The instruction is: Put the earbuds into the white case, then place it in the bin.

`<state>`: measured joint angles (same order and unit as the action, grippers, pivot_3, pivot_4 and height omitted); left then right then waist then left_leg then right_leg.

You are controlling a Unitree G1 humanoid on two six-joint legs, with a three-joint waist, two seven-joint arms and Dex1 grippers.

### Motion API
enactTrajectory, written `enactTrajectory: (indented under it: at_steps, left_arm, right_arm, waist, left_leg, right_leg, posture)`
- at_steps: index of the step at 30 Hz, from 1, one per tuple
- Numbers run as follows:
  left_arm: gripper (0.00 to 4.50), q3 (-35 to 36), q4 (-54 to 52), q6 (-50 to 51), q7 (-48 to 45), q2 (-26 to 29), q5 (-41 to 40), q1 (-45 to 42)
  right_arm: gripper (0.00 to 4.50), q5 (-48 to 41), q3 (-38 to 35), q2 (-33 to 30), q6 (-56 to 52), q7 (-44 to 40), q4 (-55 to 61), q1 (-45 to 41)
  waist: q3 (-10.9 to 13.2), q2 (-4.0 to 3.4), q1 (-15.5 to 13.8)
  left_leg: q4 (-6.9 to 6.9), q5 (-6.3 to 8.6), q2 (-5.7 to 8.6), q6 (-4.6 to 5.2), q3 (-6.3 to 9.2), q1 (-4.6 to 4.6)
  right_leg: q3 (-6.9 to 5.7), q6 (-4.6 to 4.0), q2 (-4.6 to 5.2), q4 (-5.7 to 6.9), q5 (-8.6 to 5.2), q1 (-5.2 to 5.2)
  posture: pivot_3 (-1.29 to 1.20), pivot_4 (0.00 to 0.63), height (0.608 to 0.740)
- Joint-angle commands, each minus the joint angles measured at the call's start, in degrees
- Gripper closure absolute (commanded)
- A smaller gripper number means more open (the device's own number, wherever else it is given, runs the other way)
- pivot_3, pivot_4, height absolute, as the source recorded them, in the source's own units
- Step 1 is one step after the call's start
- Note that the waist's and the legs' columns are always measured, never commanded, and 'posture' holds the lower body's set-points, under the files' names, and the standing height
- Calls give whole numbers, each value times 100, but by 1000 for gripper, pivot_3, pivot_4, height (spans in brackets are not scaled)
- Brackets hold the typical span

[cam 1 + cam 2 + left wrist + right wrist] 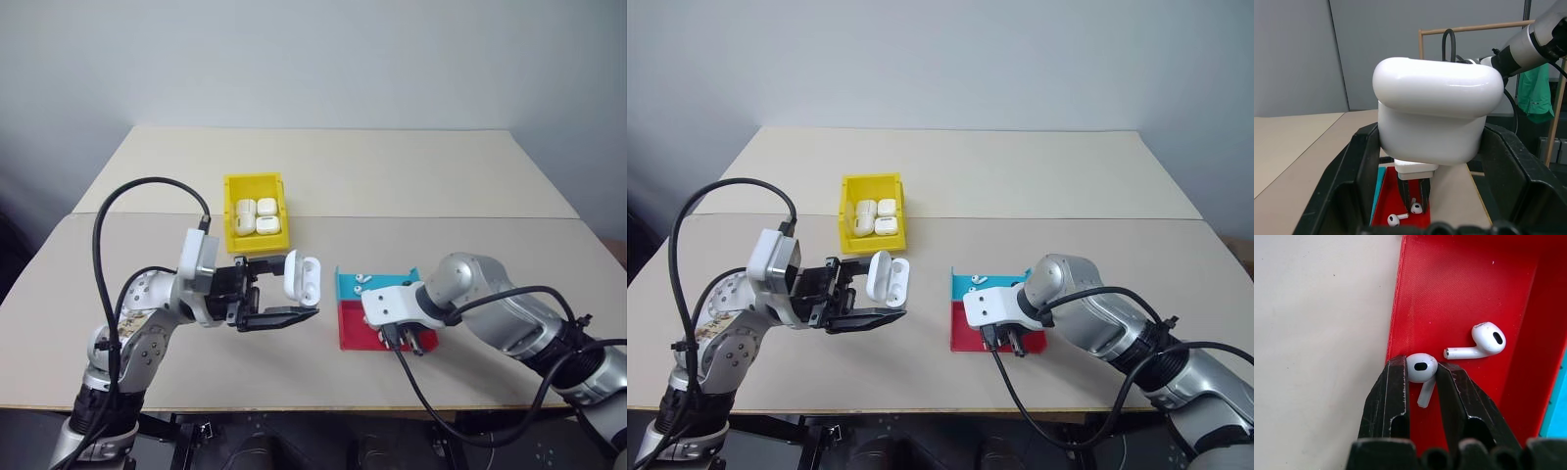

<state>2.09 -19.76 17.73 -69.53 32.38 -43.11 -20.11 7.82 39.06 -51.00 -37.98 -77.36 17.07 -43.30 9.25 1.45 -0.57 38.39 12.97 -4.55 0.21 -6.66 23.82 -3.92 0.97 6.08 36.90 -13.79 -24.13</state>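
Observation:
My left gripper (282,294) is shut on the white case (303,278) and holds it above the table with its hinged lid flipped open. My right gripper (1421,382) points down into the red part of the tray (1459,289). Its two black fingers are shut on one earbud (1421,367), which is still on the red floor. A second earbud (1483,341) lies loose just beside it. The yellow bin (253,180) stands behind the held case and holds several white cases.
The tray's teal part (345,284) lies on the far side of the red part and holds small white earbuds (361,279). The tray's raised red wall (1397,308) runs close beside my right fingers. A seam crosses the table under the bin.

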Motion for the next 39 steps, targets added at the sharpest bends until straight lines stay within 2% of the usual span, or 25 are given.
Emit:
enactTrajectory:
  at_steps: [1, 5, 7, 9, 13, 16, 18, 22, 25, 31, 39]
  left_arm:
    - [1721, 118, -196, 30, 20, 50, -155, -26]
    - [1721, 95, -177, 63, -18, 41, -206, -68]
    - [1721, 97, -140, 81, -60, 44, -251, -104]
    - [1721, 87, -89, 105, -78, 28, -290, -163]
    - [1721, -39, 109, 157, -75, -98, -245, -460]
    - [1721, -129, 302, 226, -135, -104, -169, -703]
    - [1721, -180, 448, 301, -138, -99, -117, -879]
    - [1721, -277, 640, 645, 26, -83, -70, -1162]
    - [1721, -326, 709, 804, 141, -188, -61, -1290]
    - [1721, -265, 685, 831, 135, -293, -42, -1306]
    - [1721, -145, 565, 886, 102, -234, -145, -1259]
  right_arm:
    - [3873, -92, -278, -55, -187, -54, 189, 139]
    - [3873, -694, -1154, -290, -797, -133, 525, 311]
    - [3873, -1304, -1915, -340, -1200, -177, 663, 384]
    - [3873, -2004, -2778, -111, -1680, -81, 758, 381]
    - [3873, -3589, -5009, 1341, -1968, 821, 956, 519]
    - [3873, -4643, -6014, 2196, -2644, 1635, 977, 348]
    - [3873, -5239, -6398, 2738, -2856, 2329, 1136, 233]
    - [3873, -5928, -6325, 3366, -2709, 3313, 1649, 202]
    - [3873, -6084, -5879, 3562, -2586, 3844, 1886, 273]
    - [3873, -5973, -5260, 3206, -2233, 4016, 1983, 625]
    - [3873, -5794, -4847, 2781, -1686, 4100, 1892, 861]
  waist:
    - [0, 0, -2]
    - [0, 0, -14]
    - [0, 0, -10]
    - [0, 0, -5]
    - [0, 1, -6]
    - [-1, -2, -10]
    - [-2, -2, -11]
    - [-2, -4, -5]
    - [-3, -5, 13]
    - [-3, -6, 7]
    - [-3, -6, 15]
  left_leg:
    - [0, 0, 0, 0, 0, 0]
    - [0, 0, 0, 0, 0, 1]
    - [0, 0, 0, 0, 0, 2]
    - [-1, 1, -1, 2, 2, 1]
    - [-2, 2, -12, 3, 5, -3]
    - [-1, 0, -13, 0, 2, -3]
    - [-1, 0, -13, 0, 1, -2]
    - [-8, 0, -13, 0, 1, -1]
    - [-7, 0, -12, 0, 0, -1]
    - [-7, 1, -12, 1, 0, -1]
    - [-8, 1, -12, 2, 1, -1]
  right_leg:
    - [0, 0, 0, 0, 0, 0]
    - [0, 0, 0, -1, 0, 0]
    - [0, -1, 0, -1, 0, -2]
    - [-1, -1, -1, -1, 0, -1]
    - [-1, -3, -17, -2, 2, 5]
    - [2, -5, -19, 1, 3, 6]
    - [2, -6, -18, 0, 4, 5]
    - [4, -6, -19, 3, 4, 0]
    - [6, -6, -19, 4, 4, -1]
    - [5, -6, -19, 2, 4, 1]
    - [6, -6, -19, 1, 4, 0]
  posture:
    - [0, 150, 740]
    - [0, 150, 740]
    - [0, 150, 740]
    - [0, 150, 740]
    - [0, 150, 740]
    - [0, 150, 740]
    - [0, 150, 740]
    - [0, 150, 740]
    - [0, 150, 740]
    - [0, 150, 740]
    - [0, 150, 740]
